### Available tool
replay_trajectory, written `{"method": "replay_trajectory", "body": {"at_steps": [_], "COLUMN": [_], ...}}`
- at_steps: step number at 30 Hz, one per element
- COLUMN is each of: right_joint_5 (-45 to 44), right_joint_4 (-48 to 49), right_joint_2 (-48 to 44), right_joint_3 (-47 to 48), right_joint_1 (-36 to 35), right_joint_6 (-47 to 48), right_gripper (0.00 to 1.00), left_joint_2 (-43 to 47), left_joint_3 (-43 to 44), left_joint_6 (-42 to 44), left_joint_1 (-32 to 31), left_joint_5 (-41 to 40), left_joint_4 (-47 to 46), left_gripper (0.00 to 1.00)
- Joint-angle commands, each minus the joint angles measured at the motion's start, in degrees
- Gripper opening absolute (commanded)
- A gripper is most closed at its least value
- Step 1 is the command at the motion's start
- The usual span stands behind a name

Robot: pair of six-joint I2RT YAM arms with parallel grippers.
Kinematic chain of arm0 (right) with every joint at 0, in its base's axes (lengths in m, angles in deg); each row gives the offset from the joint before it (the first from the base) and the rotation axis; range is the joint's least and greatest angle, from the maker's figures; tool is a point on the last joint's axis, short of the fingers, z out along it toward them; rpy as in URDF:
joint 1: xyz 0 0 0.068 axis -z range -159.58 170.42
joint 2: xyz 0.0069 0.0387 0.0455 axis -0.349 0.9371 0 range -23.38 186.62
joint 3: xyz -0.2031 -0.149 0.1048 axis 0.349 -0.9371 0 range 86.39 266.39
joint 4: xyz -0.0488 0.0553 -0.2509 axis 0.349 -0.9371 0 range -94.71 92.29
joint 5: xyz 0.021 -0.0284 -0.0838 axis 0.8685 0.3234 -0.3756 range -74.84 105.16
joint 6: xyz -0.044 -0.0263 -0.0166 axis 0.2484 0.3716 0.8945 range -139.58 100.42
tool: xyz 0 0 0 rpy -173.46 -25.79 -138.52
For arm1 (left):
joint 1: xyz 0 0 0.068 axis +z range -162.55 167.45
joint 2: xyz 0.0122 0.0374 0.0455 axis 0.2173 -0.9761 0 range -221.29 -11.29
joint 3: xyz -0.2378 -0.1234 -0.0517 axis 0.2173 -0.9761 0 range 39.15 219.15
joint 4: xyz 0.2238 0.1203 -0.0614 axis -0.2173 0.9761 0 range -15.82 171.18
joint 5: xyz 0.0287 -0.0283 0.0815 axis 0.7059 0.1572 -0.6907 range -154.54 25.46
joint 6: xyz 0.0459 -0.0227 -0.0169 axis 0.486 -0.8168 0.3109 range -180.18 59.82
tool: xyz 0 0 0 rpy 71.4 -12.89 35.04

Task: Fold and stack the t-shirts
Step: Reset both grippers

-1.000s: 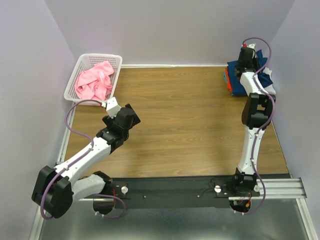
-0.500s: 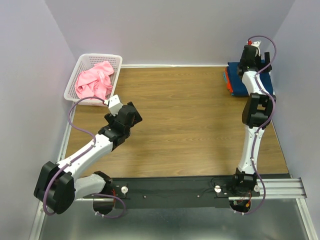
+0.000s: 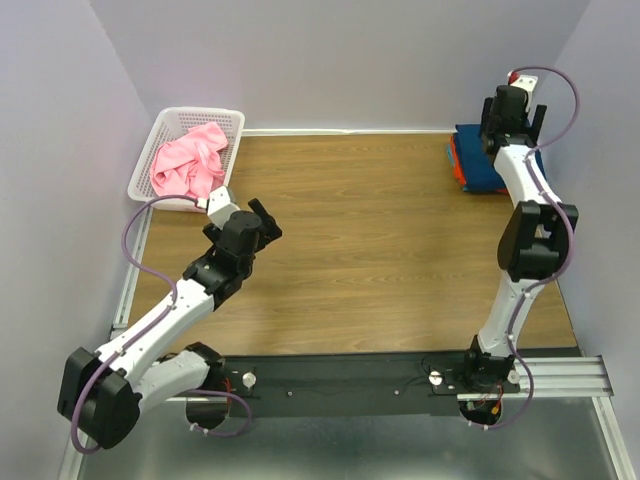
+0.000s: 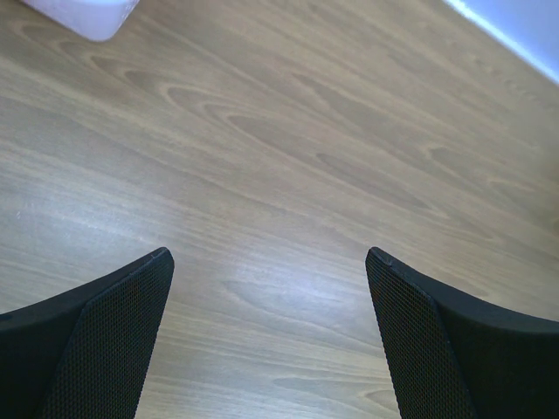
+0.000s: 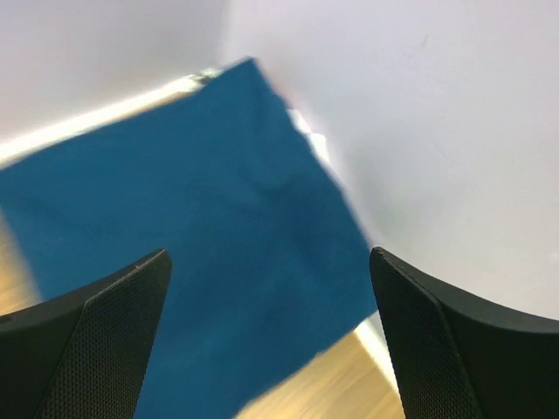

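Left gripper (image 3: 262, 218): empty, its jaws spread wide over bare wood, near the front corner of the basket (image 3: 236, 124).
Right gripper (image 3: 510, 108): let go, jaws wide apart with no cloth between them. It hangs above the stack (image 3: 478, 160), apart from it.
Stack: folded flat in the far right corner of the table (image 3: 370, 250). Its back edge runs along the back wall (image 3: 350, 60) and its right edge lies close to the right wall (image 3: 600, 150).
Blue t-shirt (image 5: 192, 244): top of the stack, smooth, its corners squared.
Orange t-shirt (image 3: 455, 168): under the blue one, only a strip showing at the stack's left edge.
Pink t-shirt (image 3: 188, 165): crumpled inside the basket, unfolded.
Basket: far left corner, hard by the left wall (image 3: 60, 150), with part of it overhanging the table's left edge.
Near edge: a dark rail (image 3: 350, 385) carries both arm bases.
Open room: wood grain runs unbroken from the basket across to the stack, and both arms are bent out toward their own sides.
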Motion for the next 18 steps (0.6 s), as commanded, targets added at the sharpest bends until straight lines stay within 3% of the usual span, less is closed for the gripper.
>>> {"method": "replay_trajectory", "body": {"at_steps": [1,3,8,18], "right_joint_5": [9.26,12.60,9.45,16.98], "right_joint_4": [-0.08,0.36,2.90,4.14], "right_joint_2": [-10.07,-15.07,-26.33,-59.98], "right_joint_3": [-6.62,-11.89,-25.15,-61.80], "right_joint_1": [-3.16,-5.17,-12.56,-13.36], "right_joint_6": [-12.42,-16.54,-19.99,-31.58], "right_gripper": [1.00,1.00,1.00,1.00], "left_joint_2": [3.10,3.89,4.07,5.82], "left_joint_3": [-0.44,-1.31,-0.97,-3.33], "left_joint_6": [1.47,3.22,5.16,6.13], "left_joint_1": [0.33,0.33,0.33,0.50], "left_joint_5": [1.46,3.83,5.34,5.16], "left_joint_4": [-2.54,-6.03,-7.20,-8.34], "left_gripper": [0.98,0.98,0.98,0.98]}}
